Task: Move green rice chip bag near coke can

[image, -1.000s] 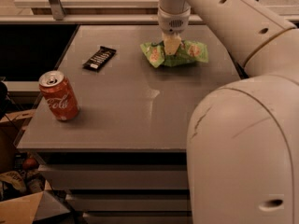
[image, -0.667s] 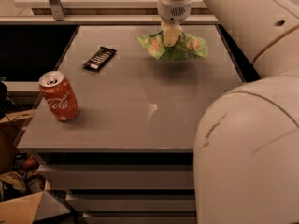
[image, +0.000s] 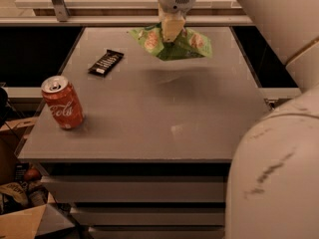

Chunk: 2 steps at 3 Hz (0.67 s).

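Grey, smooth and faintly glossy, the tabletop (image: 174, 118) is seen as a flat rectangular slab set on a stack of drawer-like fronts. Dark gaps are seen at either side and a pale shelf behind.

The coke can (image: 62, 103) is stood upright near the front left corner. It is a red-orange metal cylinder with white script lettering and a silver top with a pull tab. Beyond the coke can and a little to its right, a small black candy bar wrapper (image: 105, 62) is laid flat at a slant, a slim, glossy rectangle with pale lettering.

Farther right of the coke can and well apart from it, above the far middle of the tabletop, the gripper (image: 172, 34) is seen hanging from a rounded grey-white wrist with a perforated grille. Its cream-coloured fingers (image: 169, 25) are clamped on the green rice chip bag (image: 192, 46), which is pinched near its middle and held clear of the tabletop, with a soft shadow cast beneath it. The bag is a crinkly light-green pouch, drooping to both sides of the fingers and printed with round pale-orange chips.

Across the tabletop from the coke can, at the right edge, the robot arm (image: 274, 183) is seen as a large, smooth white shell scuffed with dark marks.
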Tool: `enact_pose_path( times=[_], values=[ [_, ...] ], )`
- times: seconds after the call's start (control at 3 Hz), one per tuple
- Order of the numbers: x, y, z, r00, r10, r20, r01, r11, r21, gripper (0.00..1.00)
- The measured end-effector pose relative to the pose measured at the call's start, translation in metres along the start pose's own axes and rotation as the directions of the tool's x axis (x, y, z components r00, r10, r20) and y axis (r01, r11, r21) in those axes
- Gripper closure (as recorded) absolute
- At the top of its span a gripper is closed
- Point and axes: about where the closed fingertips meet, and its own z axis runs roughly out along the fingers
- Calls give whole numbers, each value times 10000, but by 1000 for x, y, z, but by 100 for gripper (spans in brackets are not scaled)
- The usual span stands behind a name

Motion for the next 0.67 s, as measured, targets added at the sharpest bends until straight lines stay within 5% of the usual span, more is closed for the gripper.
enact_pose_path(
  times=[0.67],
  values=[
    [-66,48,-4,9915,-817,1008,874,9948,-533,100]
  ],
)
